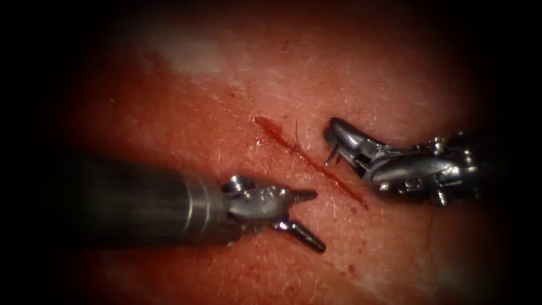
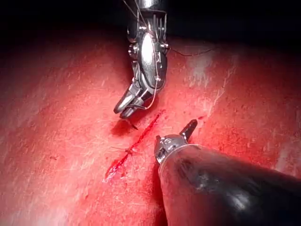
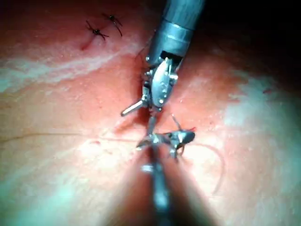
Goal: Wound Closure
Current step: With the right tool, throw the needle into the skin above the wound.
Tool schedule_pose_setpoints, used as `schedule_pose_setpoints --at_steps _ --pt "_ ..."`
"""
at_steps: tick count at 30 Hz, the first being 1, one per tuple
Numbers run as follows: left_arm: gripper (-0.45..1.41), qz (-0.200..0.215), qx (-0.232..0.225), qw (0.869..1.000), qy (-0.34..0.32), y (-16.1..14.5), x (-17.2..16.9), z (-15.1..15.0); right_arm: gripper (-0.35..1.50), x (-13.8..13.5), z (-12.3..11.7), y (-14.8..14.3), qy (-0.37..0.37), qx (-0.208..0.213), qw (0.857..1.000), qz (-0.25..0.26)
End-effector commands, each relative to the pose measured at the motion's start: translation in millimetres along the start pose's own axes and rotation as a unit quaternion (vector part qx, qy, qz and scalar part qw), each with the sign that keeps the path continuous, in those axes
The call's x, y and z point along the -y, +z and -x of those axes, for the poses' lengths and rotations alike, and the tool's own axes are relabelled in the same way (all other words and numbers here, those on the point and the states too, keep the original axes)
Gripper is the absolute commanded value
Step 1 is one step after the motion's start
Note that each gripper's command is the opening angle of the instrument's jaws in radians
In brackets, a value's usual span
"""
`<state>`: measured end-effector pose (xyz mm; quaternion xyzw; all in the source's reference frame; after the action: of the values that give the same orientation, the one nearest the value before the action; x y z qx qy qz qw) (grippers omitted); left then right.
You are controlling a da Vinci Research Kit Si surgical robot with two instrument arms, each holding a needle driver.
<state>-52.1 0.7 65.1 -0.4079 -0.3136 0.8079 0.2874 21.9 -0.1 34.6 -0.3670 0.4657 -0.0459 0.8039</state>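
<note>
Needle: thin curved steel needle (image 1: 333, 153), held near its middle by the right gripper (image 1: 339, 141), just right of the cut; tip at the tissue surface, whether it has entered I cannot tell.
Handling: light, stiff, slippery; best gripped flat across its body, away from the tip.
Thread: fine dark thread (image 2: 151, 96) trailing by the right gripper; limp.
Cut: narrow red cut (image 1: 307, 161) in soft, moist pink tissue (image 1: 237, 73), which likely tears easily.
Left gripper: left gripper (image 1: 307, 217) spread wide, holding nothing, left of the cut.
</note>
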Motion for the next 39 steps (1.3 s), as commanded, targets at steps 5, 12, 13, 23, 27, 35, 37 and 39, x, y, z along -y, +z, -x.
schedule_pose_setpoints --at_steps 5,12,13,23,27,35,37,39 --pt "0.54 0.011 0.004 1.000 -0.010 -1.0 0.8 1.2 -0.35 2.7 -2.7 -0.9 -0.081 0.001 0.997 0.016" --pt "0.54 0.017 0.006 1.000 -0.014 -1.8 1.7 1.6 -0.35 4.1 -3.4 -1.2 -0.106 0.000 0.994 0.016" --pt "0.54 0.017 0.006 1.000 -0.014 -1.9 1.6 1.6 -0.35 4.6 -3.5 -1.3 -0.116 -0.001 0.993 0.019" --pt "0.49 0.018 0.018 0.999 -0.022 -2.2 1.7 2.7 -0.35 7.5 -5.2 -2.6 -0.229 -0.010 0.973 0.018" --pt "0.49 0.023 0.023 0.999 -0.024 -1.5 1.8 3.3 -0.35 7.8 -5.1 -2.6 -0.254 -0.005 0.967 0.016" --pt "0.47 0.027 0.030 0.999 -0.024 -1.2 1.7 3.6 -0.35 9.5 -4.0 -1.9 -0.282 0.005 0.959 -0.013" --pt "0.47 0.027 0.031 0.999 -0.023 -1.2 1.7 3.7 -0.35 9.9 -3.6 -1.7 -0.285 0.008 0.958 -0.017" --pt "0.46 0.027 0.031 0.999 -0.023 -1.0 1.7 3.7 -0.35 10.4 -3.1 -1.6 -0.279 0.010 0.960 -0.020"
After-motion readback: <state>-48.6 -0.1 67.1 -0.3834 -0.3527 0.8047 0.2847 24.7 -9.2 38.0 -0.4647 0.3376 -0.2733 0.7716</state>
